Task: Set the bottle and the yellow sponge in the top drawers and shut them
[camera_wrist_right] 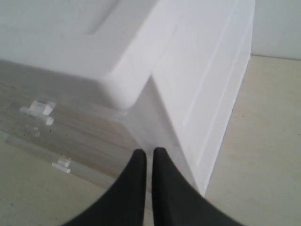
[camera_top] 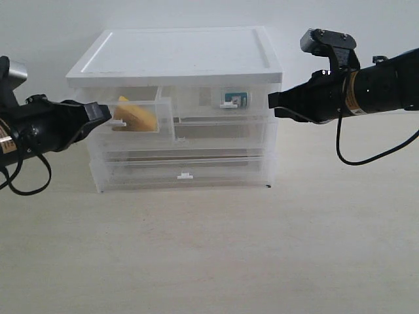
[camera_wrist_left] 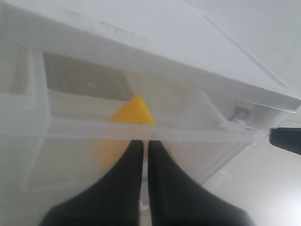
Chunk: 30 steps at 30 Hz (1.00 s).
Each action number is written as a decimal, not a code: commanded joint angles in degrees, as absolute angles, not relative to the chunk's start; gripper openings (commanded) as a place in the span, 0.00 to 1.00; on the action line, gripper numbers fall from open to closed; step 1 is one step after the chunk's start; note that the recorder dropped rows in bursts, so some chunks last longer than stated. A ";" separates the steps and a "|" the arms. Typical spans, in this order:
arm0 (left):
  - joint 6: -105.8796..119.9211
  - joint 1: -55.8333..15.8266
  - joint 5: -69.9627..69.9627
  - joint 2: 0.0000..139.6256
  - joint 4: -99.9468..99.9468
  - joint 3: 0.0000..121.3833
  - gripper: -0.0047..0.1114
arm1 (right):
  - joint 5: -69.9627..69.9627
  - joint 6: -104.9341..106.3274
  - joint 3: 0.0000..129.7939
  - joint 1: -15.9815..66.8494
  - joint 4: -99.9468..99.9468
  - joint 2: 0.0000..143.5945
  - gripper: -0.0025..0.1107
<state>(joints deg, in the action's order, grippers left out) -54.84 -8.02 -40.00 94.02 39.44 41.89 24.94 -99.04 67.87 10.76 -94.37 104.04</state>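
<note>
The yellow sponge (camera_top: 136,116) (camera_wrist_left: 133,113) lies inside the left top drawer (camera_top: 162,111) (camera_wrist_left: 70,141), which stands pulled out a little from the white-topped cabinet (camera_top: 177,55). My left gripper (camera_top: 107,112) (camera_wrist_left: 142,142) is shut, its tips against that drawer's clear front wall, just above its white tab handle (camera_top: 118,122). The bottle (camera_top: 234,99) (camera_wrist_left: 241,113) shows as a teal patch behind the front of the right top drawer (camera_top: 203,98), which sits flush in the cabinet. My right gripper (camera_top: 272,101) (camera_wrist_right: 148,151) is shut and holds nothing, close by the cabinet's right front corner (camera_wrist_right: 127,99).
Two full-width clear drawers (camera_top: 186,163) sit pushed in below, each with a white tab handle (camera_top: 186,175) (camera_wrist_right: 42,107). The cabinet stands on a pale tabletop (camera_top: 209,261) against a white wall. The right gripper's dark tip (camera_wrist_left: 284,140) shows at the edge of the left wrist view.
</note>
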 commanded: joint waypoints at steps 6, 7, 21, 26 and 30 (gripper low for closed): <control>-55.26 -8.31 -35.67 99.54 38.42 50.74 0.07 | 25.61 -98.91 68.03 10.79 -95.04 103.76 0.02; -55.26 -8.31 -35.52 100.04 38.42 51.38 0.07 | 25.30 -98.91 68.03 10.79 -95.04 103.76 0.02; -60.51 -8.31 -39.49 104.27 44.21 55.57 0.07 | 25.08 -98.58 68.03 10.79 -95.04 103.76 0.02; -60.38 -8.31 -41.82 101.29 44.19 52.49 0.07 | 25.22 -98.44 68.03 10.79 -95.04 103.76 0.02; -49.80 -8.20 -43.51 94.73 35.87 43.72 0.07 | 23.18 -98.49 68.03 10.79 -97.96 102.79 0.02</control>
